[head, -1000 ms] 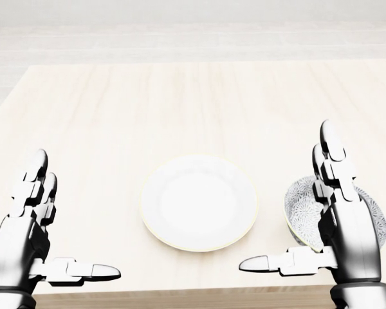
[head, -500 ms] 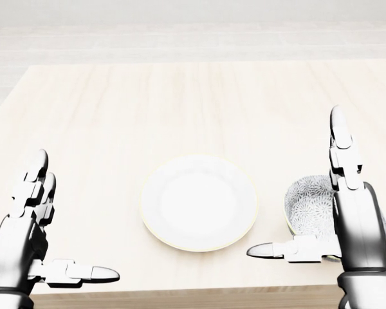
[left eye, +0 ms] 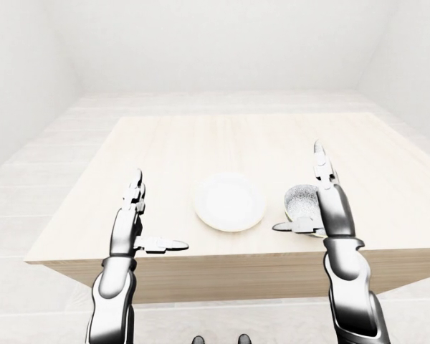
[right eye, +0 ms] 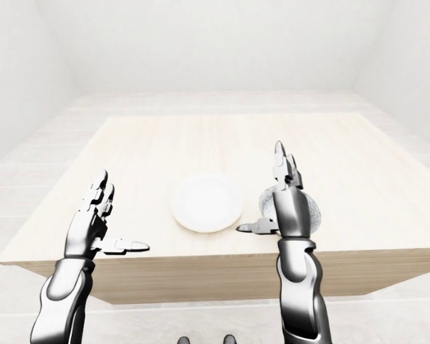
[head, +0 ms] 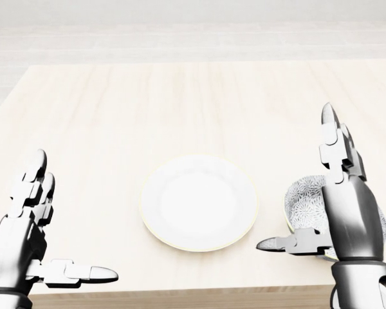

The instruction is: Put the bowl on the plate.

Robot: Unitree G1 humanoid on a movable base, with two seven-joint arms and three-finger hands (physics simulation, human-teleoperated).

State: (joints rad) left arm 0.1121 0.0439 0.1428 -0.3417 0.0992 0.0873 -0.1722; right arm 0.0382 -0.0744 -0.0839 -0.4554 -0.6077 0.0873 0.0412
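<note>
The patterned bowl (head: 307, 209) sits on the wooden table (head: 180, 109), just to the right of the white plate (head: 199, 201). The right hand (head: 344, 206) is right above the bowl, fingers spread wide and holding nothing. The left hand (head: 27, 228) is spread wide too, far off at the left.

White plate (head: 199, 202), grey-patterned bowl (head: 302, 205)
</note>
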